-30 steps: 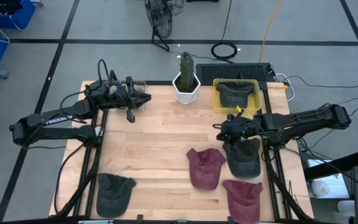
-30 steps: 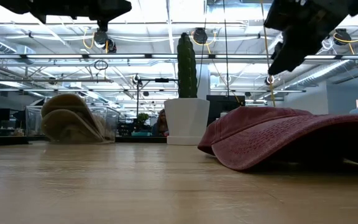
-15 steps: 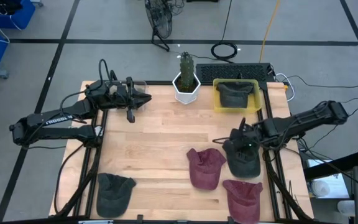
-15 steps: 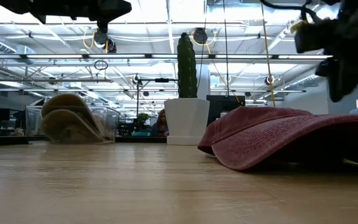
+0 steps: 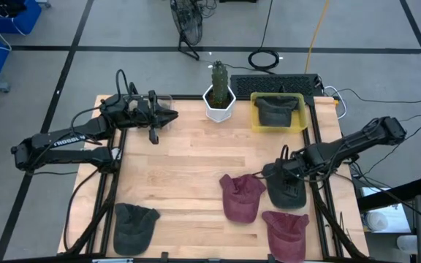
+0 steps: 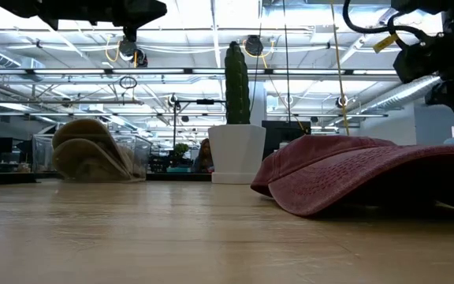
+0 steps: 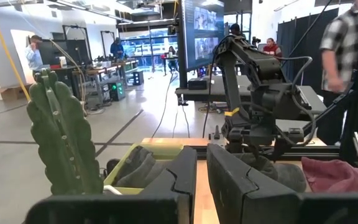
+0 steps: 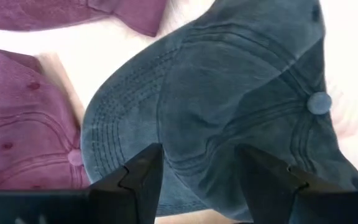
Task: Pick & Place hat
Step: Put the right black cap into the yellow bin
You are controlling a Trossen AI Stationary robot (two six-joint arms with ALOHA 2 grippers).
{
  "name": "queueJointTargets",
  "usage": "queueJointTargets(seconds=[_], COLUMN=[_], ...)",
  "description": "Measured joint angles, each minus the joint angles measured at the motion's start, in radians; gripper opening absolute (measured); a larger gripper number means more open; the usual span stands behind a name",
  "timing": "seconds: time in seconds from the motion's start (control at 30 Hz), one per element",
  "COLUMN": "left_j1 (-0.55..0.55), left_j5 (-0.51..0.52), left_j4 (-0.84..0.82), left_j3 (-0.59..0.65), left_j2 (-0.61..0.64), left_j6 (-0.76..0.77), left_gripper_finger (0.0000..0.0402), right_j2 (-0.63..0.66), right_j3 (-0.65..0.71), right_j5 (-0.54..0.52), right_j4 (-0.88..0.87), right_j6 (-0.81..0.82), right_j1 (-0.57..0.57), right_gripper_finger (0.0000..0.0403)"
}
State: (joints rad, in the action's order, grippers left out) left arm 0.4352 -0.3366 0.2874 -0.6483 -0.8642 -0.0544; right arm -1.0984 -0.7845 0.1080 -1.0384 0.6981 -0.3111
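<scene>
Right gripper: the right gripper (image 5: 282, 175) is low over the dark grey hat (image 5: 286, 188) near the counter's right edge; its fingers (image 8: 143, 177) are spread apart above the hat's crown (image 8: 229, 118), not closed on it.
Dark grey hat: lies flat on the wooden counter (image 5: 188, 157), just beside two maroon hats.
Maroon hats: one maroon hat (image 5: 241, 196) lies just left of the grey hat; another maroon hat (image 5: 286, 231) sits at the front right corner.
Left gripper: the left gripper (image 5: 168, 116) hangs above the back left part of the counter, holding nothing, its fingers (image 7: 235, 180) close together with a narrow gap between them.
Yellow bin: a yellow bin (image 5: 257, 124) at the back edge, right of centre, holds a dark hat (image 5: 277, 111).
Cactus: a cactus in a white pot (image 5: 219, 93) stands at the back edge, just left of the bin.
Front left corner: another dark hat (image 5: 134, 225) lies here, well apart from the others.
Room beyond: a person in a plaid shirt (image 7: 347, 43) stands behind the counter.
</scene>
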Motion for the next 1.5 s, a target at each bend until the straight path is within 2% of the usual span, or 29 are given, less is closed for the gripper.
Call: queueJointTargets(seconds=[0.4, 0.57, 0.77, 1.07, 1.27, 1.37, 1.5], left_j1=[0.0, 0.0, 0.0, 0.0, 0.0, 0.0, 0.0], left_j5=[0.0, 0.0, 0.0, 0.0, 0.029, 0.032, 0.032], left_j4=[0.0, 0.0, 0.0, 0.0, 0.001, 0.002, 0.002], left_j3=[0.0, 0.0, 0.0, 0.0, 0.0, 0.0, 0.0], left_j2=[0.0, 0.0, 0.0, 0.0, 0.0, 0.0, 0.0], left_j6=[-0.004, -0.003, -0.003, -0.001, 0.0, -0.005, -0.016], left_gripper_finger=[0.0047, 0.0047, 0.0047, 0.0047, 0.0047, 0.0047, 0.0047], right_j2=[-0.111, -0.111, -0.111, -0.111, -0.111, -0.111, -0.111], right_j3=[0.051, 0.068, 0.069, 0.069, 0.046, -0.008, -0.113], right_j5=[0.003, 0.058, 0.079, 0.079, 0.071, -0.001, -0.223], right_j4=[0.077, 0.075, 0.073, -0.027, -0.08, -0.143, -0.205], right_j6=[0.023, 0.024, 0.014, 0.048, 0.06, 0.037, -0.051], right_j1=[-0.032, -0.032, -0.032, -0.022, 0.005, 0.029, 0.073], right_gripper_finger=[0.0198, 0.0192, 0.0144, 0.0013, 0.0019, 0.0009, 0.0006])
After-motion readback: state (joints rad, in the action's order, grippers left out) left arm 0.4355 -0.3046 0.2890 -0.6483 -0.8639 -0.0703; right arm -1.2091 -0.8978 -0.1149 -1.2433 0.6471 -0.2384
